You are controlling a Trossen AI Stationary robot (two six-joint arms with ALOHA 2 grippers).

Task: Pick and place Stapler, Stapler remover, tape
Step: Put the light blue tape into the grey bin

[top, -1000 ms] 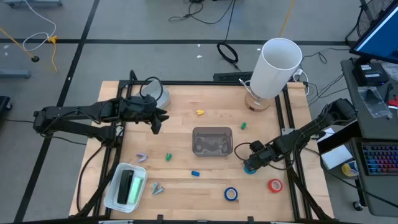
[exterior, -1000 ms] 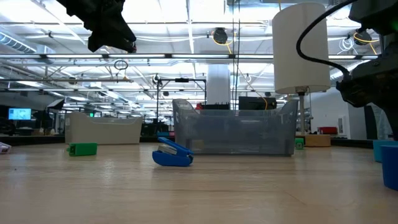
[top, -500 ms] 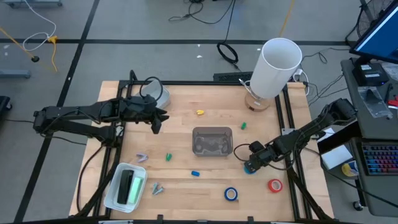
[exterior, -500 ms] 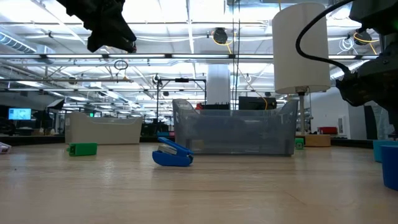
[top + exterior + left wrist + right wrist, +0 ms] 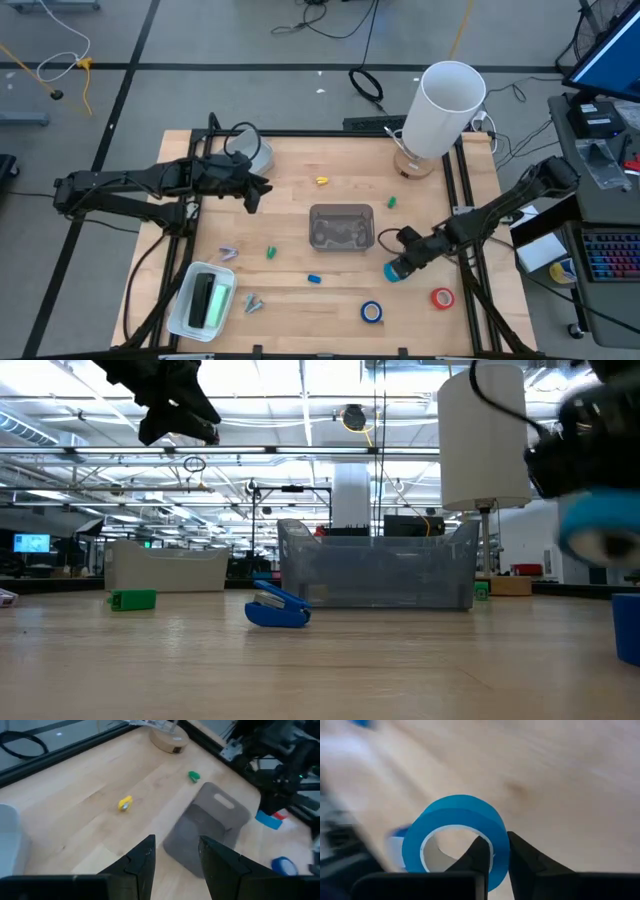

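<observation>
We see the right gripper (image 5: 494, 851) clamped on a blue tape roll (image 5: 457, 827) (blurred in the low view); left gripper (image 5: 175, 857) fingers apart, empty; no writing legible.

We see bare wood across the middle-left of the table (image 5: 290, 200), broken only by a few small pieces. At the centre stands a clear bin (image 5: 342, 227), walling off straight passage. A tall white cylinder (image 5: 444, 110) blocks the far right corner. Along the near edge, a white tray (image 5: 203, 299) fills the left, while a blue tape roll (image 5: 372, 312) and a red tape roll (image 5: 442, 297) lie on the right with gaps between.
</observation>
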